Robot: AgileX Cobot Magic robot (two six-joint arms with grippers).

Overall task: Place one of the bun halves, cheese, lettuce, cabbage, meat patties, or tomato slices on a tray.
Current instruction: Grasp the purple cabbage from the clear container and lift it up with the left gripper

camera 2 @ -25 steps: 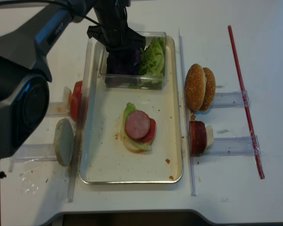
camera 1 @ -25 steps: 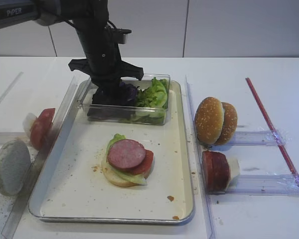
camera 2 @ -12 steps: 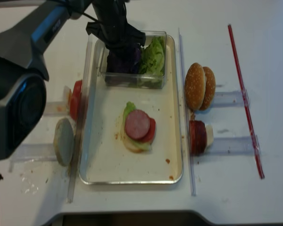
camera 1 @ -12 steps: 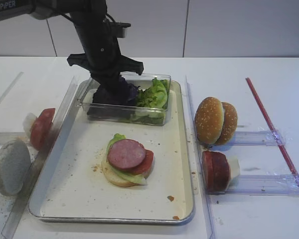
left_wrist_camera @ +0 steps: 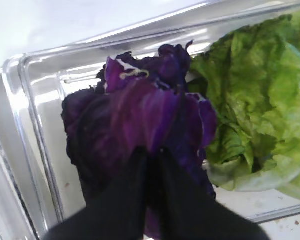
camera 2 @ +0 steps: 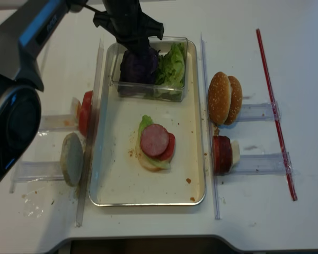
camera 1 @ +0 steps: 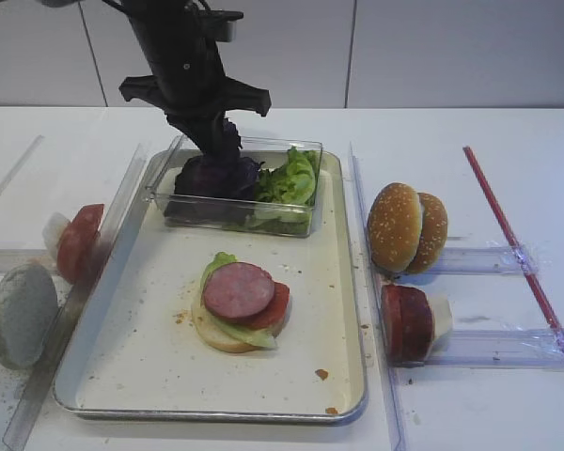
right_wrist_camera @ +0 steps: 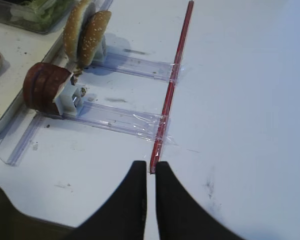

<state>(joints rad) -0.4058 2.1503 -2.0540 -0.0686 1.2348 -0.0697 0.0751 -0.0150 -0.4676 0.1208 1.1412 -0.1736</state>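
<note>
Left claw [left_wrist_camera: 150,155] clamped on cabbage [left_wrist_camera: 140,115] over clear box [camera 1: 301,148].

Left gripper [camera 1: 224,150] over cabbage [camera 1: 216,175] in clear box [camera 1: 233,212]

A small clear plastic box [camera 1: 305,150] stands at the far end of the work area, and its walls are transparent. A long red strip [camera 1: 515,246] lies on the white table [camera 1: 451,132] at the right side, running from far to near. Clear plastic holders [camera 1: 493,258] are taped to the table on the right, and the red strip crosses their outer ends. Long clear plastic rails [camera 1: 371,291] lie along both long sides of the middle area. Some brown crumbs [camera 2: 37,209] are scattered on the table at the near left.
</note>
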